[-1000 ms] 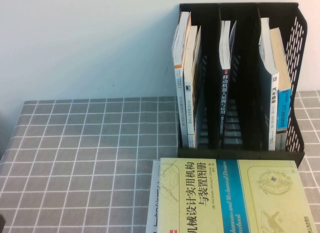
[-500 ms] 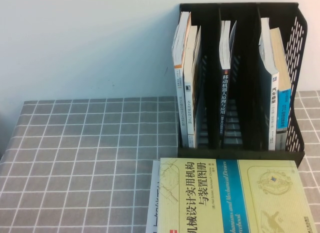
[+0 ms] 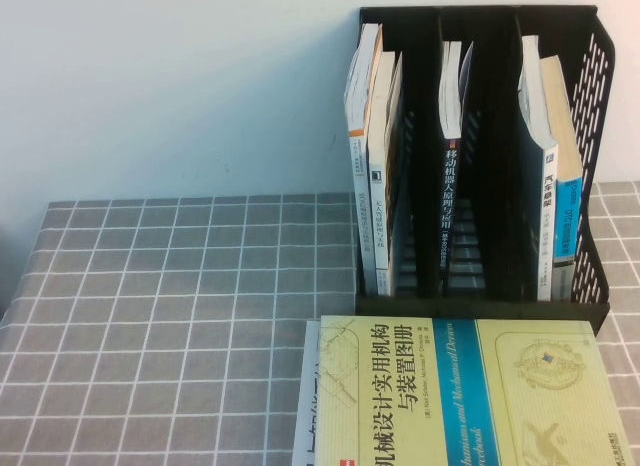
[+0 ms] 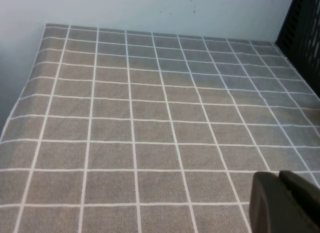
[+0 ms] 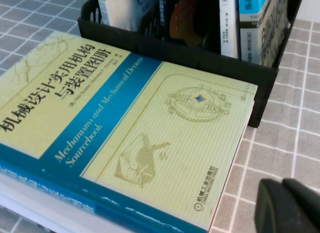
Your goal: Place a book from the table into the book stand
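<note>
No cyan-and-grey book cover shows in any view. A book with a cyan spine (image 3: 566,221) stands in the right compartment of the black book stand (image 3: 592,76); its cover is hidden. It also shows in the right wrist view (image 5: 252,3). My left gripper (image 4: 281,177) is shut and empty, low over the grid-cloth table (image 4: 150,118), with the stand's edge (image 4: 305,23) far off. My right gripper (image 5: 284,185) is shut and empty over the cloth (image 5: 290,143), beside the yellow-green book's corner. Neither gripper shows in the high view.
A yellow-green book with a blue stripe (image 3: 460,396) lies flat in front of the stand (image 5: 200,55), on top of a white book (image 3: 305,406). Several books stand in the left and middle compartments. The grid cloth (image 3: 180,286) stretches left of the stand.
</note>
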Controlling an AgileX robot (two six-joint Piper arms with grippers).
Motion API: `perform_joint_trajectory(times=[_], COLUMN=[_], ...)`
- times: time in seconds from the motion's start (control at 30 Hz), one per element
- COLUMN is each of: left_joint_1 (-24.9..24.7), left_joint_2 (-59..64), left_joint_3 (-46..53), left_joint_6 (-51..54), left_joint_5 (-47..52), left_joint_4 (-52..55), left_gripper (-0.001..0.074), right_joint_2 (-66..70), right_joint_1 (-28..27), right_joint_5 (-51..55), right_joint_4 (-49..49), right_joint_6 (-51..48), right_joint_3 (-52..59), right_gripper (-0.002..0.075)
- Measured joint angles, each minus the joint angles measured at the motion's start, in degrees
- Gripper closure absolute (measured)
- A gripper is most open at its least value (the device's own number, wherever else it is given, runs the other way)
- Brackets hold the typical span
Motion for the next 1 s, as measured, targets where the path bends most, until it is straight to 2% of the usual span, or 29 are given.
perform_joint_trajectory(times=[0.4, 0.6, 0.8, 0.87, 1.0], left_joint_1=[0.0, 0.0, 0.0, 0.0, 0.0], left_joint_2=[0.0, 0.0, -0.1, -0.1, -0.1], left_joint_3=[0.0, 0.0, 0.0, 0.0, 0.0], left_joint_6=[0.1, 0.1, 0.1, 0.1, 0.1], left_joint_5=[0.0, 0.0, 0.1, 0.1, 0.3], left_joint_4=[-0.1, -0.2, -0.4, -0.4, -0.4], left_gripper=[0.0738, 0.0738, 0.0738, 0.0738, 0.0738], right_joint_2=[0.0, -6.9, -12.7, -12.8, -12.9], right_joint_1=[0.0, -0.7, -10.8, -15.2, -19.9], right_joint_5=[-0.2, -4.5, -16.0, -17.1, -13.4], right_joint_4=[0.0, -0.1, -0.6, -0.6, -0.9], right_joint_6=[0.0, 1.8, 3.2, 2.7, 2.4], right_joint_3=[0.1, 6.0, 12.9, 14.0, 14.2], right_gripper=[0.0729, 0.0729, 0.0729, 0.0729, 0.0729])
